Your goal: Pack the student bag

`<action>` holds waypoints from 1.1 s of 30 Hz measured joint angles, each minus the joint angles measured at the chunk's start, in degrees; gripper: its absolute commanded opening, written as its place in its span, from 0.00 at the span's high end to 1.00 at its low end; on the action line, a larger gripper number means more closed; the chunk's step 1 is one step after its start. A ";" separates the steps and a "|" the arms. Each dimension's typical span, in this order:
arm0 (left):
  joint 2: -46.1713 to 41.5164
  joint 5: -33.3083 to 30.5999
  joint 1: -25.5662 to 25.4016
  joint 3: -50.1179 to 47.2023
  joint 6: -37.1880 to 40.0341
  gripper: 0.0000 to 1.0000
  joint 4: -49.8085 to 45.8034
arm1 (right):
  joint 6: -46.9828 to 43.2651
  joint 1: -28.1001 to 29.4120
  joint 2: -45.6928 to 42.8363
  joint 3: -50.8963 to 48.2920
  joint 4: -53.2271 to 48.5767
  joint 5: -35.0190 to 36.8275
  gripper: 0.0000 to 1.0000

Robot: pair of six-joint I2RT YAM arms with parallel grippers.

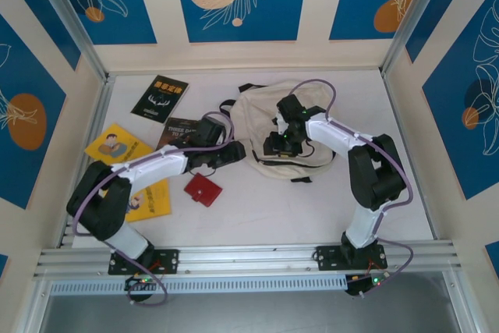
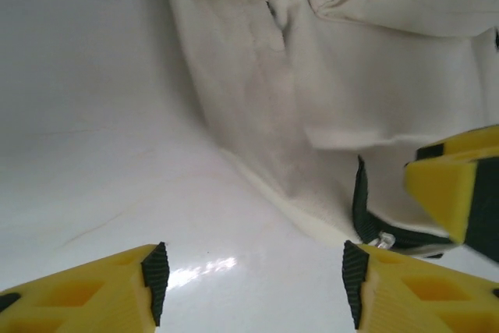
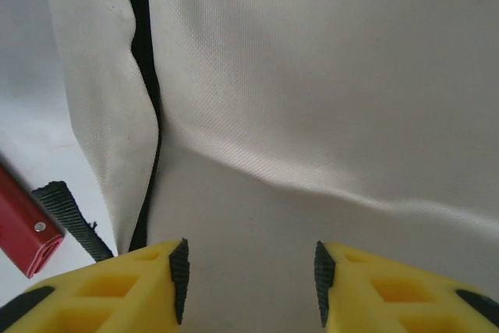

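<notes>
The student bag [image 1: 253,115] lies slumped toward the far edge of the tabletop, about mid-width, its cream cloth creased and black straps trailing. The right gripper [image 3: 249,271] is the nearer one. It hangs over the fabric with jaws apart and empty, and the black zipper slit [image 3: 148,91] runs lengthwise away, ahead and to its left. The left gripper [image 2: 253,282] is released too (nothing between its pads) and sits just beside the bag's left side.

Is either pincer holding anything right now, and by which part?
Nothing is held. Left pincer open over the table beside the student bag; right pincer open above its fabric.
</notes>
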 measured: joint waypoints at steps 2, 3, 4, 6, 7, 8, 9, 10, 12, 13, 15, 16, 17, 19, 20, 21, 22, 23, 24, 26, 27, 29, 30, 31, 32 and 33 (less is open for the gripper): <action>2.54 1.57 0.00 0.02 -2.12 0.50 2.64 | 0.00 0.00 -0.02 -0.90 0.17 -1.18 0.61; 3.58 2.08 0.00 0.02 -2.82 0.52 3.34 | 0.04 0.02 -0.02 -1.51 0.61 -1.68 0.62; 4.42 2.36 0.02 0.04 -3.61 0.55 3.87 | 0.04 0.11 0.00 -2.32 0.98 -2.19 0.64; 6.10 2.95 0.00 0.11 -4.83 0.60 4.87 | 0.35 0.22 0.02 -3.50 1.51 -2.84 0.64; 6.99 3.43 0.02 0.11 -5.73 0.61 5.66 | 0.48 0.37 0.13 -3.91 1.70 -3.04 0.64; 7.69 3.80 0.02 0.13 -6.25 0.62 6.25 | 0.50 0.50 0.28 -4.17 1.90 -3.26 0.64; 8.31 4.26 0.02 0.13 -6.80 0.62 6.88 | 0.57 0.79 0.66 -4.39 2.14 -3.43 0.65; 9.11 4.85 0.02 0.13 -7.56 0.62 7.63 | 0.70 1.07 1.09 -4.48 2.45 -3.72 0.65; 10.32 5.62 0.02 0.13 -8.39 0.62 9.01 | 0.92 1.42 1.73 -4.52 2.91 -3.91 0.64; 10.71 5.92 0.02 0.13 -8.81 0.61 9.42 | 1.09 1.51 1.86 -4.52 3.06 -4.07 0.65; 11.10 6.38 0.02 0.15 -9.40 0.62 9.81 | 1.25 1.53 1.86 -4.55 3.34 -4.37 0.64; 11.30 6.60 0.02 0.24 -9.44 0.63 9.94 | 1.40 1.51 1.86 -4.55 3.67 -4.76 0.64; 11.54 6.80 0.02 0.46 -9.53 0.65 10.23 | 1.53 1.51 1.86 -4.55 3.96 -5.11 0.65; 12.31 7.32 0.02 1.03 -9.64 0.69 11.02 | 1.79 1.51 1.86 -4.55 4.46 -6.14 0.65; 12.72 7.63 0.02 1.29 -9.75 0.72 11.41 | 1.81 1.51 1.86 -4.55 4.66 -6.51 0.65; 13.05 7.82 0.02 1.42 -9.84 0.75 11.78 | 1.99 1.51 1.86 -4.55 4.79 -6.88 0.65; 13.35 7.87 0.02 1.55 -9.90 0.79 11.96 | 2.10 1.51 1.86 -4.57 4.94 -7.23 0.65; 13.64 7.89 0.02 1.70 -9.66 0.84 12.00 | 2.25 1.51 1.86 -4.57 5.22 -7.52 0.65; 13.81 7.85 0.02 1.81 -9.75 0.90 11.98 | 2.34 1.51 1.86 -4.57 5.35 -7.72 0.65; 13.99 7.82 0.07 2.14 -9.64 1.00 11.67 | 2.67 1.49 1.68 -4.79 5.73 -7.69 0.65; 13.99 7.82 0.07 2.19 -9.27 1.00 11.58 | 2.78 1.46 1.44 -4.96 5.77 -7.61 0.65; 13.99 7.82 0.13 2.27 -8.52 1.00 11.32 | 2.84 1.27 0.57 -5.60 5.99 -7.28 0.64; 13.99 7.85 0.20 2.27 -7.98 1.00 11.10 | 2.82 1.16 -0.17 -5.95 6.10 -7.19 0.64; 13.97 7.89 0.33 2.27 -7.45 1.00 10.93 | 2.56 1.16 -1.03 -6.25 6.23 -7.23 0.63; 13.92 7.89 0.57 2.27 -6.38 1.00 10.60 | 2.10 1.18 -1.77 -6.38 6.23 -7.30 0.62; 13.86 7.96 0.83 2.27 -5.68 1.00 10.34 | 1.57 1.31 -2.36 -6.38 6.40 -7.37 0.61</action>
